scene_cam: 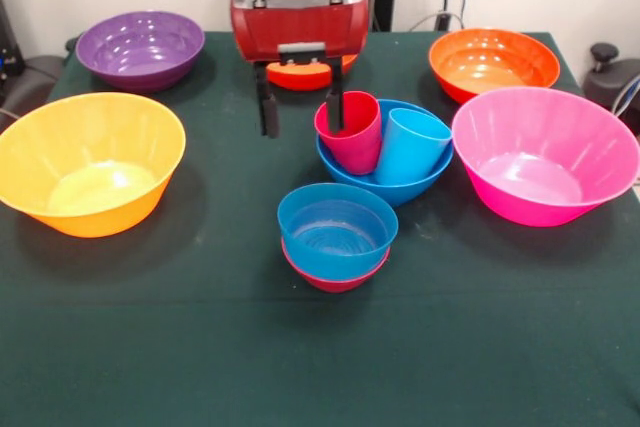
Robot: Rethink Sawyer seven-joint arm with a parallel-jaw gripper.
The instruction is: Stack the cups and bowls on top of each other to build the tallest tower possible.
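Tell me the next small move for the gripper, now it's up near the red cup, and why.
Probably move back away from the red cup, staying open. The gripper is open, both fingers higher than the cup and neither inside it. That cup and the light blue cup lean loose in the mid-sized blue bowl, so neither is stacked yet.

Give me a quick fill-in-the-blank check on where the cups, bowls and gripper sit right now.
1. The red cup and blue cup stand inside a ____ bowl.
2. The small blue bowl sits nested in a small ____ bowl.
3. One finger of the gripper shows in front of the ____ cup.
4. The bowl beside the pink bowl, farther back, is ____.

Missing words: blue; red; red; orange
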